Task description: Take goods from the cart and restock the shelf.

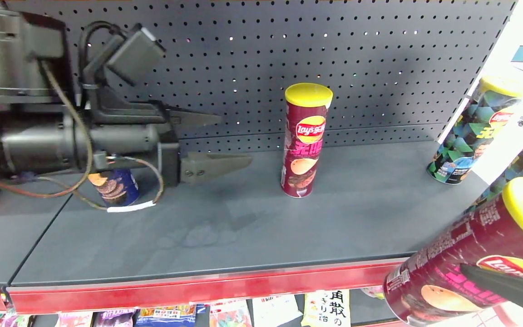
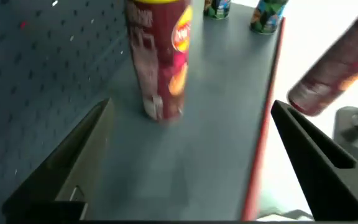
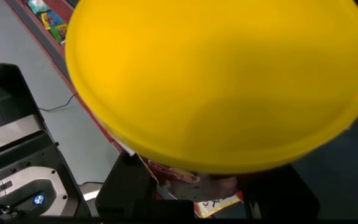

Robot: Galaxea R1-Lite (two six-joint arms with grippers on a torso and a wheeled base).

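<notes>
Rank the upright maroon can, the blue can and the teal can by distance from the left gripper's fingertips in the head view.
1. The upright maroon can, just ahead of the open left gripper, in the middle of the shelf.
2. The blue can, back by the arm's wrist, to the left.
3. The teal can, at the shelf's right end.

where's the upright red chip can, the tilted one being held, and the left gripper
upright red chip can [image 1: 304, 150]: head view, middle of its label
tilted red chip can [image 1: 452, 247]: head view, side of the tube
left gripper [image 1: 236, 140]: head view, midway between its fingertips
</notes>
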